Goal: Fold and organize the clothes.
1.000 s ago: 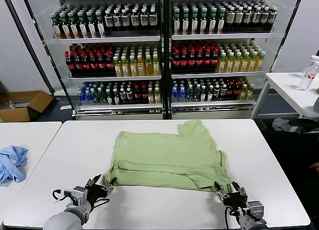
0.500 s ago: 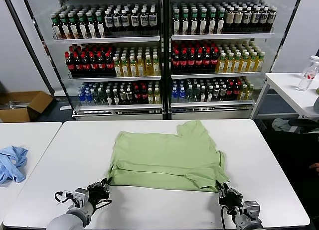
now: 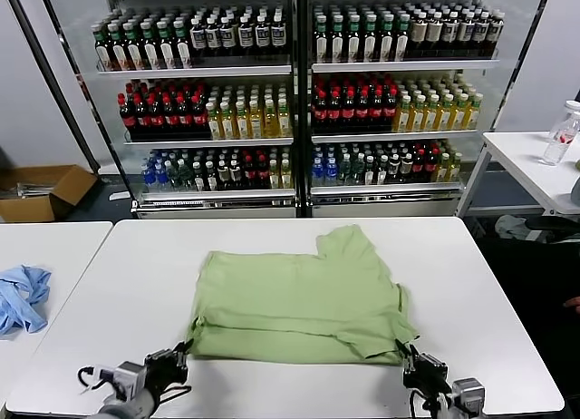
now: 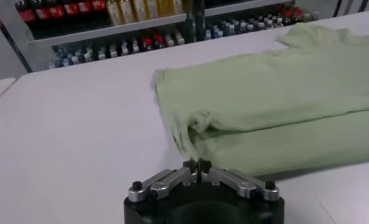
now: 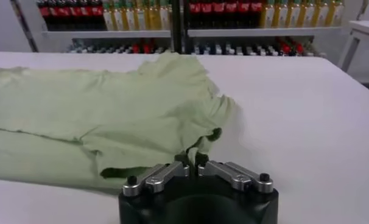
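Shirt [image 3: 304, 297], light green, lies partly folded in the middle of the white surface [image 3: 489, 283], doubled layers along the near edge, one sleeve sticking out at the far side. Going left to right: blue cloth [image 3: 20, 297] sits well apart on the neighbouring table, not part of this. Left gripper [image 3: 178, 357] is at the shirt's near left corner, fingers pressed together on the hem; right gripper [image 3: 410, 358] is at the near right corner, fingers pinching a bunched bit of fabric. Both hold the near corners, likely so the shirt can be dragged evenly toward the near side of the table. Head view gives the whole outline and both corners at once but not the contact itself. Left wrist view shows the left gripper [image 4: 196, 165] closed right at the stacked hem layers, cloth puckered just beyond. Right wrist view shows the right gripper [image 5: 192, 161] with a fabric fold rising between its tips.
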Controlling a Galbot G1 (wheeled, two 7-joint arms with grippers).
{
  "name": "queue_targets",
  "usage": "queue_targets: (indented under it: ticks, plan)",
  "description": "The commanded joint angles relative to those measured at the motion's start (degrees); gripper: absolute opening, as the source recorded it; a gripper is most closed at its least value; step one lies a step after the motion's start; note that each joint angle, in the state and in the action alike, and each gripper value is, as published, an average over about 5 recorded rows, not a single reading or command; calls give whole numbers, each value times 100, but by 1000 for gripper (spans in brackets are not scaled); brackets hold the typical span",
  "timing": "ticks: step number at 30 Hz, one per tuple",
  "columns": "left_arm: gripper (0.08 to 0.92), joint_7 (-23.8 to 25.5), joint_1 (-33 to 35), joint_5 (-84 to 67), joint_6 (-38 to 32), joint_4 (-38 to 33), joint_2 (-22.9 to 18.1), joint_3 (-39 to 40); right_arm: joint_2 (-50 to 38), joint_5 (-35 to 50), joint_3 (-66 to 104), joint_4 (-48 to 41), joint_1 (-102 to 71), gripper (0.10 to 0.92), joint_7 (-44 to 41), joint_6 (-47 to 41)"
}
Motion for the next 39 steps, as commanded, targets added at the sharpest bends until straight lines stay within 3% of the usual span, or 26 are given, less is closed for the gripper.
queue_targets:
  ticks: [1,9,15,19,25,30,35,39]
  plan:
    - [84,7,1702,180,-23,-824,68,-786,-44,-286,30,433,-634,146,-85,73]
    - [95,53,1813,664,0,-962,35,-861,-40,-486,203,735,-1004,190,126,-2]
    - [243,40,1333,212,7,-1298,127,-1340,-199,-142,695,1292,-780,341,115,-273]
    - [364,41,526,-182,-1,-1134,274,-1366,-356,312,744,1228,130,454,66,-639]
    - [537,98,-1249,-742,-48,162,443,-525,-323,796,-84,163,2541,627,272,-1154]
    - [676,238,-2396,-788,-45,1186,456,75,-144,693,-941,-1083,3900,769,294,-1160]
    - [800,344,-3182,-747,-12,1972,550,622,148,478,-1676,-2350,5127,820,294,-1153]
    - [821,435,-3798,-823,-10,2624,530,1079,546,474,-2037,-3365,5869,823,462,-1152]
